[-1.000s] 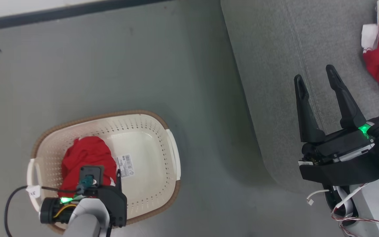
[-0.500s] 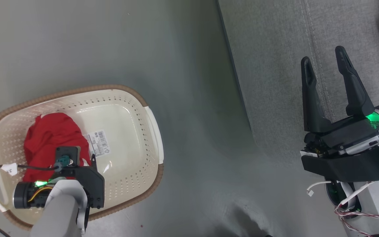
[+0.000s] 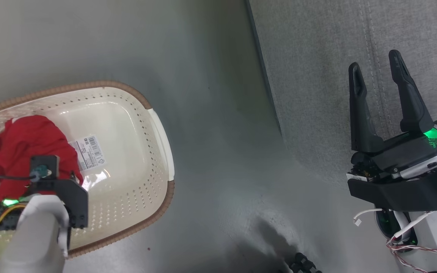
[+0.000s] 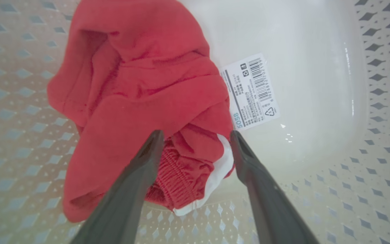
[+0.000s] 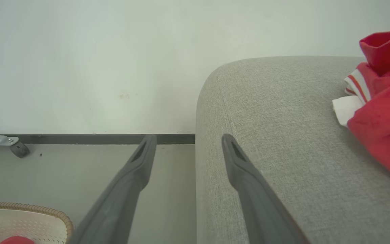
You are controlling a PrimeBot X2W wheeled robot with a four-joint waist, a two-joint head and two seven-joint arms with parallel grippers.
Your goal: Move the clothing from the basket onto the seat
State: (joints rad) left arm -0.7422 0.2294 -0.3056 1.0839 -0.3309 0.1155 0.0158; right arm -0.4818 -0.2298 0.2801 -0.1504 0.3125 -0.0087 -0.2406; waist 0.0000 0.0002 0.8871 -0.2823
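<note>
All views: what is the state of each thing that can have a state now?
Left pincer: open, over the basket garment, nothing gripped.
Right pincer: open, empty, over the seat.
Basket: upright, one garment inside.
Basket garment: crumpled, not lifted.
Seat garment: lying crumpled on the seat.

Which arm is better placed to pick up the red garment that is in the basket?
Left. The left end effector is open just above the red garment inside the basket. The right end effector is over the seat, apart from the basket.
</note>
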